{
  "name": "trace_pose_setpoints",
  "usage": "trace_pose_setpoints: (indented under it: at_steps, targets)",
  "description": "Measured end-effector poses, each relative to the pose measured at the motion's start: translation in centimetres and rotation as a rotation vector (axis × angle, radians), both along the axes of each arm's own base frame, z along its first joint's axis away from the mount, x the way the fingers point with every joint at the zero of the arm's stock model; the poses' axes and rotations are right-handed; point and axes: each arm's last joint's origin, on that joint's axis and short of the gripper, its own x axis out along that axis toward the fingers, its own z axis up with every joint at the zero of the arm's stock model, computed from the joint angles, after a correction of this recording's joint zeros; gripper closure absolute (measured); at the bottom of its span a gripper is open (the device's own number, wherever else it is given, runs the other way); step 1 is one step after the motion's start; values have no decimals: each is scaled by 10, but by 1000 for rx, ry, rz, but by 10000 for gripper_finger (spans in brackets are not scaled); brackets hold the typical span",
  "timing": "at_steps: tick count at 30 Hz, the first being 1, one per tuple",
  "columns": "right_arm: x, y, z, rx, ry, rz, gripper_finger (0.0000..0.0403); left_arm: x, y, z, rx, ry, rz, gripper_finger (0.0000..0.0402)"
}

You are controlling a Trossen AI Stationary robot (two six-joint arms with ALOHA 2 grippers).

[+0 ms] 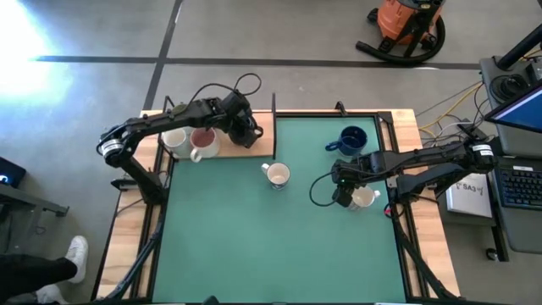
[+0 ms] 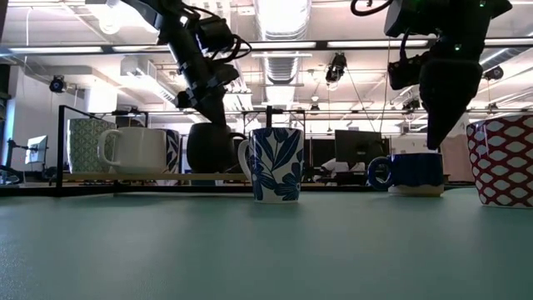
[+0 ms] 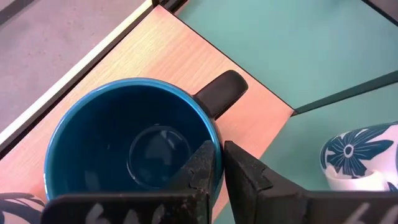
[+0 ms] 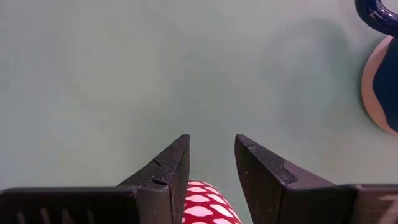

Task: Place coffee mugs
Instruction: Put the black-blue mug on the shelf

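Note:
My left gripper (image 1: 246, 129) is shut on a dark navy mug (image 3: 130, 143) that stands on the wooden board (image 1: 258, 148) at the table's far left. A white mug (image 1: 174, 140) and a pinkish-red-inside mug (image 1: 203, 140) stand on the board beside it. A blue-floral mug (image 1: 277, 175) stands upright mid-table. A second navy mug (image 1: 351, 140) stands at the far right. My right gripper (image 4: 211, 155) is open, pointing down, with its fingers beside and above a red-and-white patterned mug (image 4: 206, 202) that stands on the mat (image 1: 366, 198). My left gripper pinches the navy mug's rim wall (image 3: 210, 127) just beside the handle (image 3: 221, 92), one finger inside the cup and one outside. The fingers come from above, pointing down. The mug is upright, and in the low view its base (image 2: 212, 169) sits on the board.
A black wire frame (image 2: 58, 150) edges the board, with a post (image 1: 273, 110) at its right end. A patterned mug (image 2: 83, 146) stands at the board's left. Open green mat lies along the near half of the table (image 1: 279, 254). Cables trail over the right arm.

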Motion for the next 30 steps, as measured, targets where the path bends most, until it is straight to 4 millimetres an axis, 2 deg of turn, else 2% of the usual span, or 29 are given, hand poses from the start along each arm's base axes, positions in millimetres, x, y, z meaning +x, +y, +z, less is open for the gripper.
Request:
trace_pose_setpoints:
  at_steps: [8,15,30]
  targets:
    - [1,0,0,0,-10,0,284,0,0,0,24,17,-42,375]
    - [1,0,0,0,-13,0,284,-6,-3,1,111,136,-267,364]
    - [1,0,0,0,-13,0,284,-18,-11,4,147,265,-469,329]
